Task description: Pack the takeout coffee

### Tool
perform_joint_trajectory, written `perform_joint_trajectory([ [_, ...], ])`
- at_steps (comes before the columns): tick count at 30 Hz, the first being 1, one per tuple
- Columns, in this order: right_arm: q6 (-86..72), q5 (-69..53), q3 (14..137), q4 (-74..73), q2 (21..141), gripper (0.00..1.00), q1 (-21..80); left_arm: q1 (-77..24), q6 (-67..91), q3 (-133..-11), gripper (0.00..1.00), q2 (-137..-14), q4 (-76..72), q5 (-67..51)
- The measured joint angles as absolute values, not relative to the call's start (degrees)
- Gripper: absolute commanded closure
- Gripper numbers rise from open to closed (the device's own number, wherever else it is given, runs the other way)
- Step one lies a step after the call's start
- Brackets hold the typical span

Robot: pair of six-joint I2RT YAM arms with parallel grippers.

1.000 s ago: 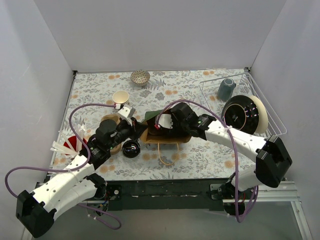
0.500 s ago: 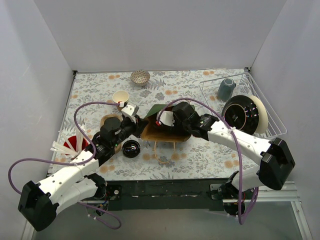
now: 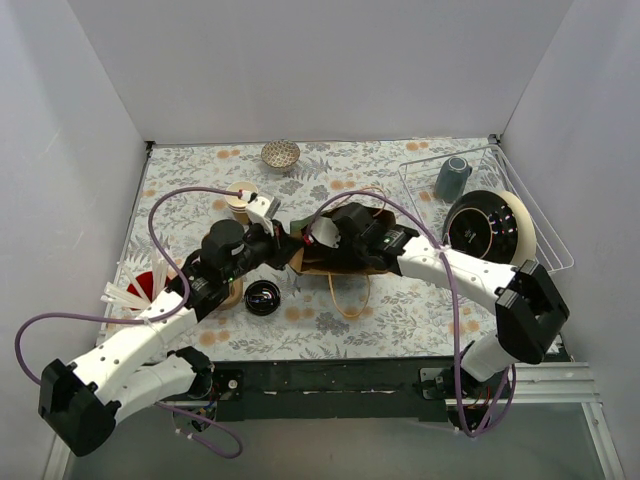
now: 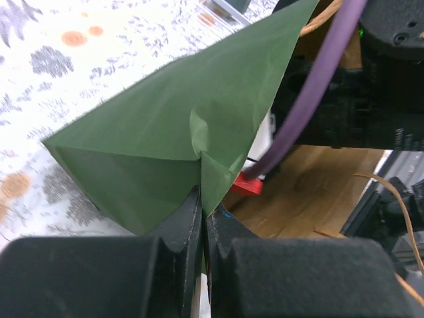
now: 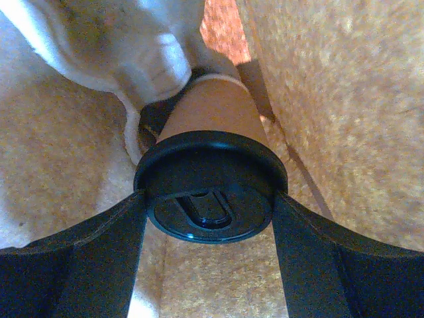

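White walls box in a floral-patterned worktop, with both arm bases at its near edge. From above, a loose black lid lies nearest, beside the left arm. Just past it the two arms meet at the green paper bag, which lies on its side at mid-table. The left fingers are pressed shut on a fold of the bag's green paper, a pinch only the left wrist view makes plain. The right fingers reach into the bag's brown interior, hidden from overhead; the right wrist view shows them spread around the black lid of the takeout coffee, gripping it. Farther back stand an open paper cup, a patterned bowl and, to the right, a wire rack with a grey-blue mug.
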State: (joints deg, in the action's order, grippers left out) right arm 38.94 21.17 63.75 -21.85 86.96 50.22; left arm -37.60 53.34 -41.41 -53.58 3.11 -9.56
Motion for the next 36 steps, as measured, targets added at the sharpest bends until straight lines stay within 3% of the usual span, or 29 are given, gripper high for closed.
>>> perform_joint_trajectory([
  [7, 36.8, 23.6, 66.5, -21.8, 89.8, 0.64, 50.2, -36.9, 58.9, -47.1, 1.00, -57.4, 10.2, -8.6],
  [13, 30.0, 22.1, 78.8, -32.2, 90.0, 0.64, 49.7, -37.0, 63.9, -57.2, 1.00, -62.6, 18.1, -9.0],
  [21, 22.8, 16.3, 78.1, -36.3, 81.2, 0.64, 50.3, -37.4, 68.2, -61.3, 1.00, -67.2, 24.8, -11.3],
  [30, 26.2, 10.5, 69.9, -38.3, 72.9, 0.64, 50.4, -37.5, 55.7, -45.8, 1.00, -55.5, 9.4, -10.3],
  [36, 32.2, 9.2, 65.7, -39.2, 71.4, 0.64, 51.4, -37.7, 49.4, -42.8, 1.00, -56.2, 2.5, -11.0],
])
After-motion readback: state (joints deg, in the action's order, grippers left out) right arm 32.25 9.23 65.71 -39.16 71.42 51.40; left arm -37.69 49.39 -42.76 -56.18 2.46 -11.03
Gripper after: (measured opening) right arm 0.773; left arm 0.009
